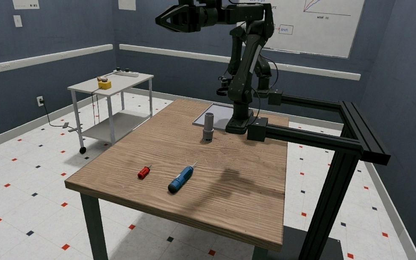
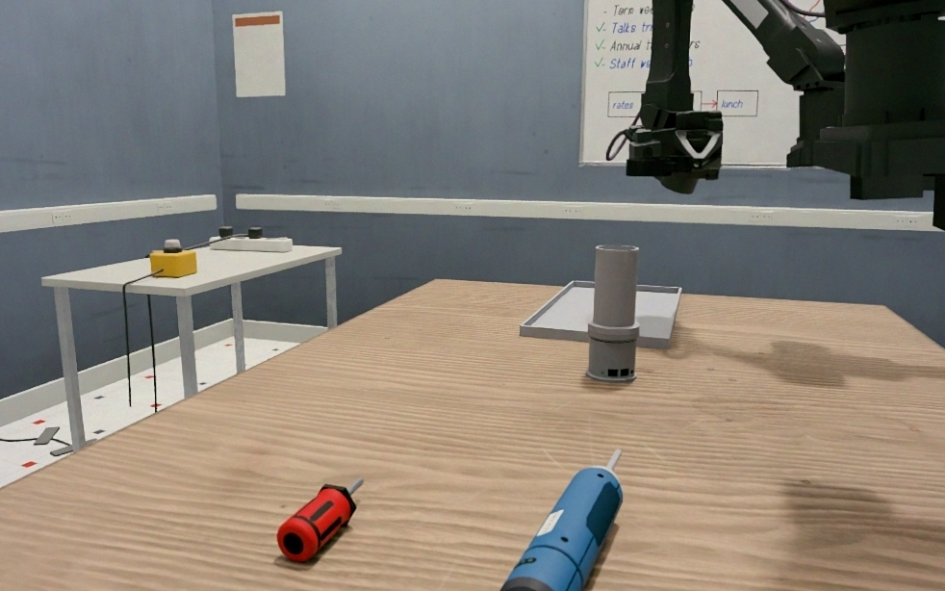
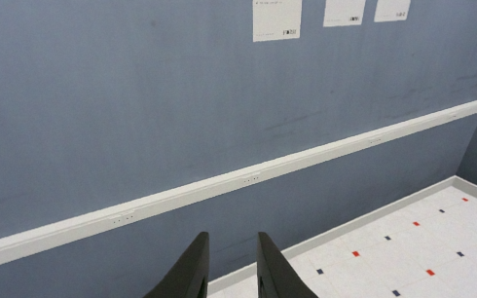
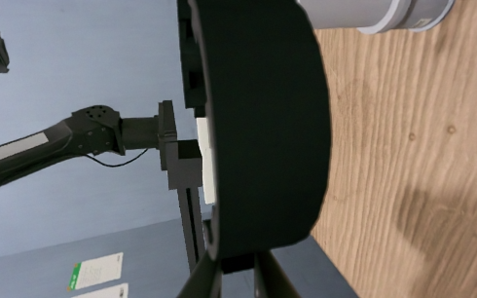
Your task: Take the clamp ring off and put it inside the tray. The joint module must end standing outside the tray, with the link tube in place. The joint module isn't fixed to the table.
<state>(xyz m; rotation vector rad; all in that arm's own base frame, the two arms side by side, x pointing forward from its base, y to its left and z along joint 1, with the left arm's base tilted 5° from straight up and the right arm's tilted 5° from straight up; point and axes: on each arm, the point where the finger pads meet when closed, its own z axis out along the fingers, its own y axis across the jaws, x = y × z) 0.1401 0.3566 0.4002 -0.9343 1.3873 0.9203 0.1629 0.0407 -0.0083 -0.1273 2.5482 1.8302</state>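
The joint module [image 1: 207, 136] [image 2: 611, 358] [image 4: 425, 12] stands upright on the table, outside the tray [image 1: 200, 121] [image 2: 550, 333], with the link tube [image 1: 208, 121] [image 2: 616, 284] [image 4: 346, 12] upright in its top. No clamp ring is around their joint. My right gripper [image 4: 238, 251] is shut on the black clamp ring [image 4: 271, 127] [image 1: 221, 92] [image 2: 679, 182]. The ring hangs in the air above the table's far part and fills the middle of the right wrist view. My left gripper [image 3: 233, 243] [image 1: 156, 21] is slightly open and empty, high above the table and facing the wall.
A red screwdriver [image 1: 143, 172] [image 2: 315, 524] and a blue power screwdriver [image 1: 180, 179] [image 2: 572, 528] lie on the table's near part [image 1: 235, 206]. The left arm's base [image 1: 236, 125] stands near the tray in the top view. A white cart [image 1: 90, 84] [image 2: 109, 277] stands beyond the table.
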